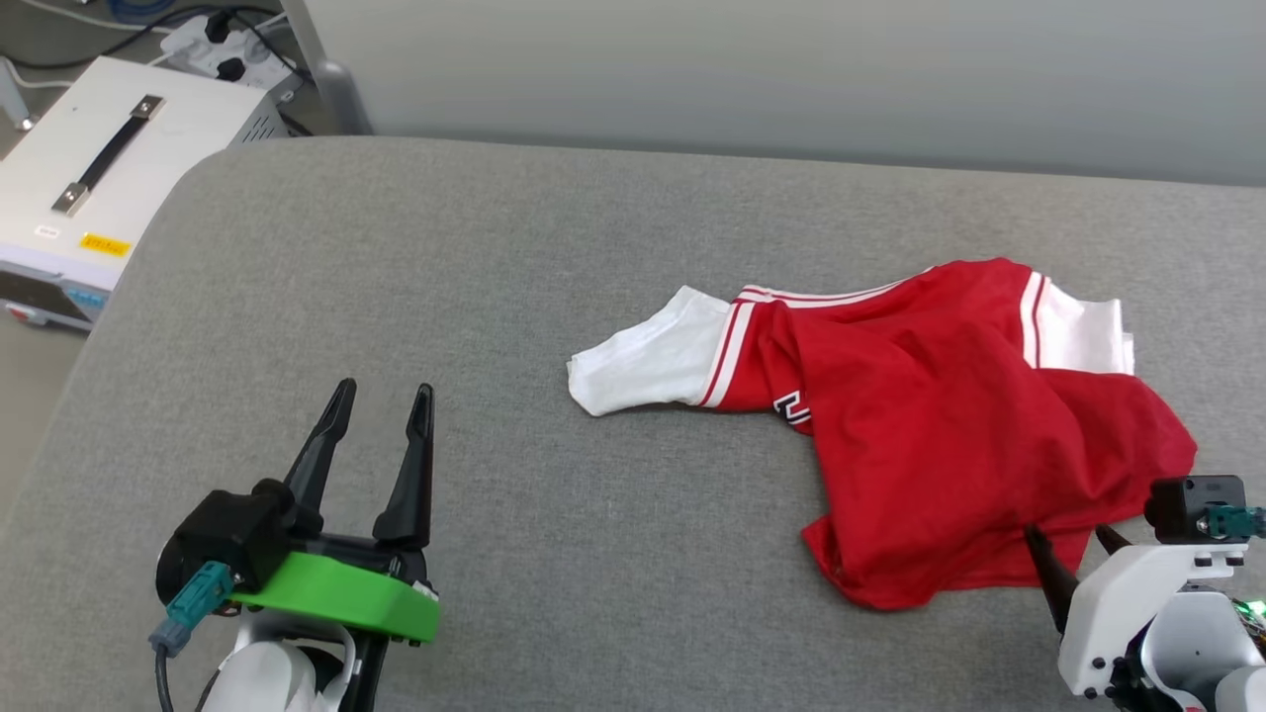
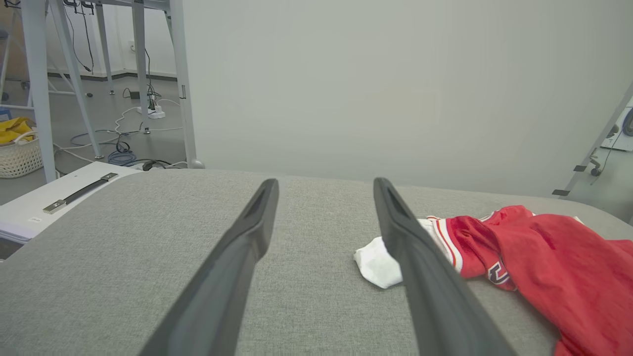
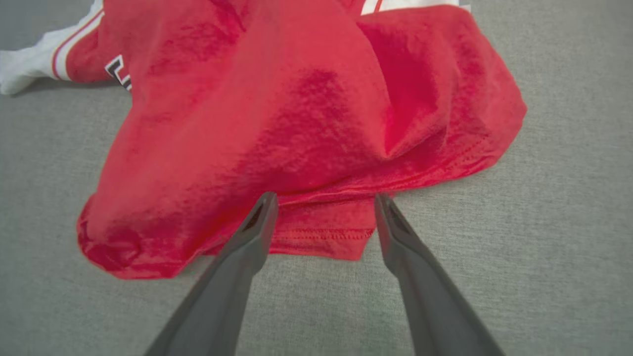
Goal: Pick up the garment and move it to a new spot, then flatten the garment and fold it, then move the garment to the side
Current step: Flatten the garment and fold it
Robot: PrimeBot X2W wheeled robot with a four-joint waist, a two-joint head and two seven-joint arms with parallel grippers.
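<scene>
The garment [image 1: 949, 415] lies crumpled, not yet lifted. Left gripper [image 1: 386, 388] hovers with fingers apart, and right gripper [image 3: 325, 198] has fingers apart at its near hem.

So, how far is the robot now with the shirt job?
Done: nothing visible; the garment lies crumpled on the grey surface, neither flat nor folded. In hand: the right gripper is open, fingertips at the near red hem, not closed on it. The left gripper is open over bare surface, apart from the white sleeve. Left: pick up and move, flatten, fold, move aside.
</scene>
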